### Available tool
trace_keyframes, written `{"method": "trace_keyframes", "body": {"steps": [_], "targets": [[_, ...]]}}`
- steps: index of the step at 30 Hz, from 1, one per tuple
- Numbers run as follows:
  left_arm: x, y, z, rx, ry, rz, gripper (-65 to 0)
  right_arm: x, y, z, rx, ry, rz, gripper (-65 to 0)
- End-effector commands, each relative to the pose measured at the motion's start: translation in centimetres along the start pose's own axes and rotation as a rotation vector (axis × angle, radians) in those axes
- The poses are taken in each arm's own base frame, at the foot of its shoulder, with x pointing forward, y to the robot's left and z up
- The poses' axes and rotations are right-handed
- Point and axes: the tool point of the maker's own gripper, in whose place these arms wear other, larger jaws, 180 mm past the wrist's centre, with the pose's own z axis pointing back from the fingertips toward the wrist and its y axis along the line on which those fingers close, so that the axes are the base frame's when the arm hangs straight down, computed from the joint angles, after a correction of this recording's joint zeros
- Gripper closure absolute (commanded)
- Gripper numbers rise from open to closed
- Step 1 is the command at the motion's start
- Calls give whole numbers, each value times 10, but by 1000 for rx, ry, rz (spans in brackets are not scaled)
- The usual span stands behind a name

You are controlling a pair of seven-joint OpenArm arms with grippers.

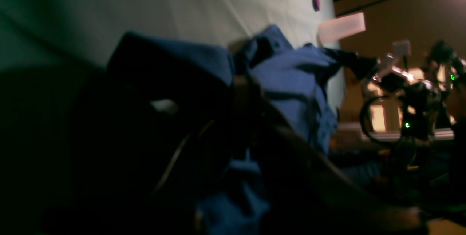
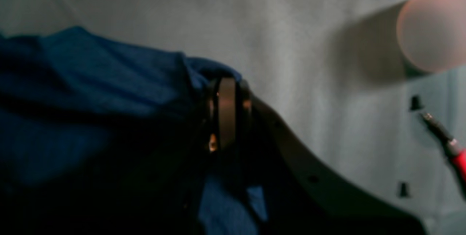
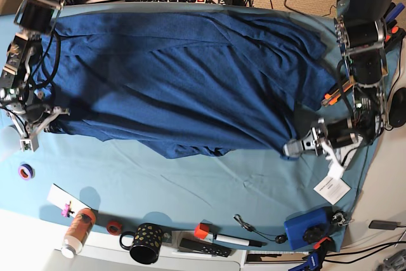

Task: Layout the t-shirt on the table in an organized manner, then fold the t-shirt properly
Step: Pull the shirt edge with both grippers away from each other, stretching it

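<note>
The t-shirt (image 3: 190,80) lies spread across the upper half of the bench (image 3: 209,182), reaching from the frame's left edge nearly to its right. Along the bench's lower edge sit a bottle (image 3: 77,231) at lower left, a mug (image 3: 144,243) right of it, and a box (image 3: 309,231) at lower right.

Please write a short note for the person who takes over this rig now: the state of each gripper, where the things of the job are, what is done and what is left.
Left gripper: jaws shut on the t-shirt, pinching its edge at the base view's right.
Right gripper: jaws shut on the t-shirt's edge at the base view's left.
T-shirt: spread wide between both arms across the table, with many wrinkles and diagonal creases; near edge uneven.
Done: garment mostly opened out.
Left: smooth it flat, release, then make all the folds. None made yet.
</note>
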Motion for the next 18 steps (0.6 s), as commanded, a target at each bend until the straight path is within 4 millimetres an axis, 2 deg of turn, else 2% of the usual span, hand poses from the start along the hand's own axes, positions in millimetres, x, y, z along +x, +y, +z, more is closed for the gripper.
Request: {"method": "trace_keyframes", "body": {"steps": [1,5,11,18], "targets": [[20,-12,6,-33,-38,-36,0,18,-8,11,-23,-50,32,0],[7,-9,10,-47,-24,-7,0,6,1,20,-22,-23,75,0],[-4,2,28,-33,-33,27,0,-29,3,19,-23,60,91,0],[-9,-1,37,-57,-4,33,0,-38,-20,32,-68,24,-18,0]]}}
